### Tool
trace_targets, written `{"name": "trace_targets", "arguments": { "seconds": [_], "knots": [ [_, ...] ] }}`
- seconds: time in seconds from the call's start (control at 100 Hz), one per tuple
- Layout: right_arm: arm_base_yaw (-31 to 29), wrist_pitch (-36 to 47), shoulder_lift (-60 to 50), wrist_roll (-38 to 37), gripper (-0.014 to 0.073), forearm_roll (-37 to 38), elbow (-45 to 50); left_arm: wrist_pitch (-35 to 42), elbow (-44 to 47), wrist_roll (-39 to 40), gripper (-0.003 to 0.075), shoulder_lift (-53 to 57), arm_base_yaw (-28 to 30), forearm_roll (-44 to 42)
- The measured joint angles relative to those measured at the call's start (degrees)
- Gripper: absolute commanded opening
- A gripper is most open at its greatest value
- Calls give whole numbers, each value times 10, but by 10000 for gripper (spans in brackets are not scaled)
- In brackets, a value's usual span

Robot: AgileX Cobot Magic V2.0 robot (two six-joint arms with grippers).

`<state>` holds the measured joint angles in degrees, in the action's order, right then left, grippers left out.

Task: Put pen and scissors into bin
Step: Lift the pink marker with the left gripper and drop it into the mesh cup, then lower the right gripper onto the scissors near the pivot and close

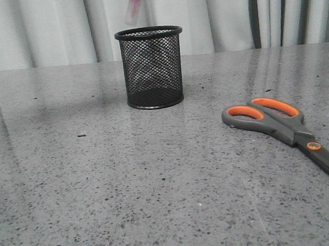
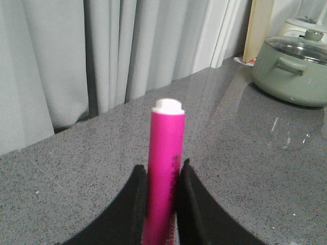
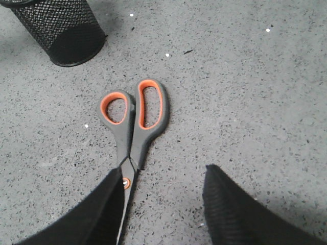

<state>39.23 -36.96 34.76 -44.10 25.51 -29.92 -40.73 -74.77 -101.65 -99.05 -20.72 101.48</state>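
You are on the pen step right now. Your left gripper [image 2: 162, 204] is squeezed tight around the pink pen [image 2: 164, 173], and the white end of the pen sticks out past the fingers. In the front view you can see the pen high up, tilted, just above the back rim of the black bin [image 1: 151, 66]. It has not gone in yet. The bin stands upright on the grey table [image 1: 130, 195]. I think your next move is to get the pen straight over the middle of the hole, bring it down a bit, and then let go so it drops inside and does not hit the rim. The scissors [image 1: 283, 127] lie flat on the table, off to the right of the bin and well apart from it, with the handles pointing toward the bin. Your right gripper [image 3: 163, 204] is partly open above them and holds nothing. The scissors come after the pen.
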Motion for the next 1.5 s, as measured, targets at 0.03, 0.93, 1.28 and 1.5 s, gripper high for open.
{"name": "trace_targets", "arguments": {
  "seconds": [0.03, 0.93, 1.28, 1.5],
  "knots": [
    [0, 0, 0, 0, 321, 0, 0, 0, 0, 0, -20, -5, 0, 0],
    [14, 1, 21, 36, 322, -35, -61, -147, -10, 4, 331, 118, 76, -50],
    [89, -164, 284, 115, 454, -51, -249, -119, 10, 173, 330, 436, 48, -289],
    [68, -207, 395, 119, 479, -88, -297, -11, 91, 222, 299, 617, -22, -388]
  ]
}}
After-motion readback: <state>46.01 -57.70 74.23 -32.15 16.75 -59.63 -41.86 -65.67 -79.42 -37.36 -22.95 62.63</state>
